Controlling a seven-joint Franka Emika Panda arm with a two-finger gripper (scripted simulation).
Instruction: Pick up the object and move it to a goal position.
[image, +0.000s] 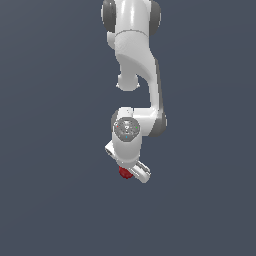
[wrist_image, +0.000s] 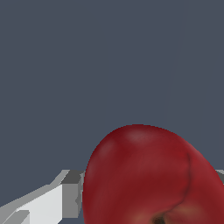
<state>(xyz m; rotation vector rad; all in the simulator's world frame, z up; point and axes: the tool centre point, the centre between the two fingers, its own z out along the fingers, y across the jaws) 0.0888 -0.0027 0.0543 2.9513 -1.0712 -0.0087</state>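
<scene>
The dark-red glossy apple (wrist_image: 144, 170) fills the near part of the wrist view and sits between my white gripper's fingers (wrist_image: 70, 192), with a sliver of the other finger at the frame edge. The jaws touch the apple on both sides. In the exterior view the apple (image: 124, 173) shows as a small red patch, mostly hidden under the white gripper (image: 131, 171) at the end of the arm. I cannot tell whether the apple rests on the surface or is held above it.
A flat, plain dark grey-blue surface (image: 50, 200) lies all around. The white arm's links (image: 135, 60) reach down from the top of the exterior view. No other objects or goal marker show.
</scene>
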